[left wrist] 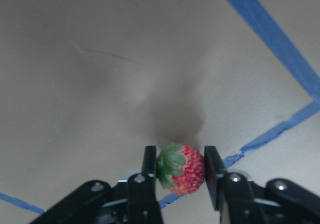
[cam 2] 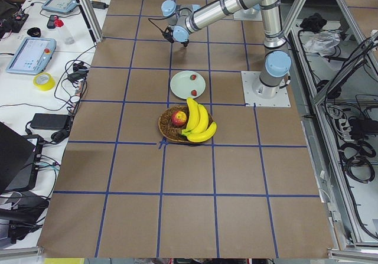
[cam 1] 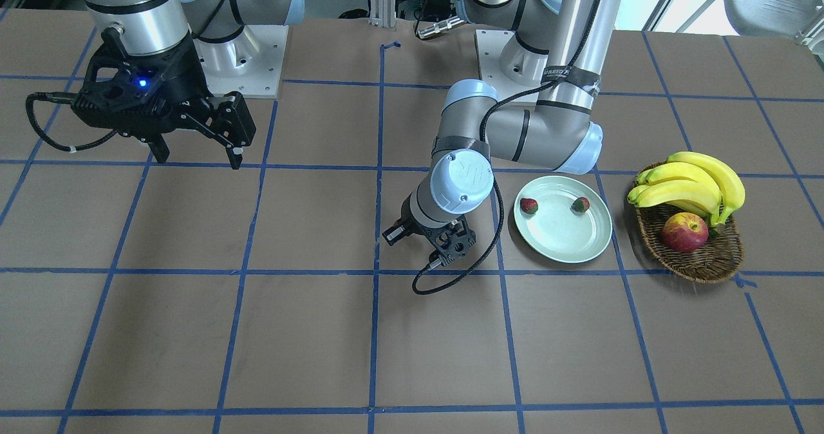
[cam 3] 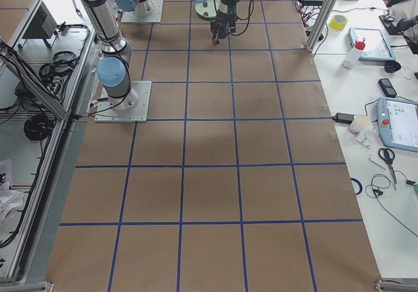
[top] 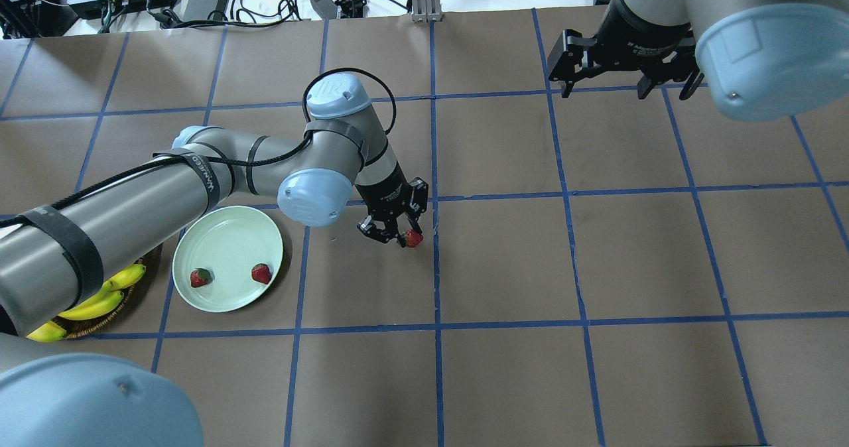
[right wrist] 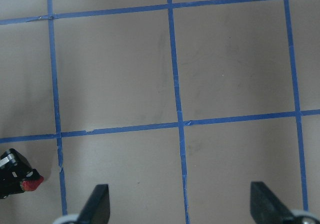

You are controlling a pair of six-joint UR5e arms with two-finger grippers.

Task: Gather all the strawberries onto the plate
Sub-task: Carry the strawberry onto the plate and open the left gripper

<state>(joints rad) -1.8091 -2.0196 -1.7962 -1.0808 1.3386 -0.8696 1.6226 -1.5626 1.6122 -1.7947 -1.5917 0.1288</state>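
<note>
My left gripper [top: 400, 237] is shut on a red strawberry [top: 414, 238] with a green top, low over the table beside a blue tape line. In the left wrist view the strawberry [left wrist: 181, 169] sits between both fingers [left wrist: 149, 164]. The pale mint-green plate [top: 225, 241] lies to this gripper's left in the overhead view, with two strawberries in it: one red [top: 261, 273], one duller and greener [top: 200, 277]. The front view shows the plate [cam 1: 563, 244] and both berries [cam 1: 529, 206] [cam 1: 580, 205]. My right gripper [cam 1: 196, 157] is open and empty, high over the table.
A brown wicker basket [cam 1: 708, 263] with bananas [cam 1: 695, 186] and a red apple [cam 1: 684, 232] stands just beyond the plate, on the side away from the left gripper. The left arm's elbow [top: 312, 198] hangs close over the plate's edge. Blue tape lines grid the brown table.
</note>
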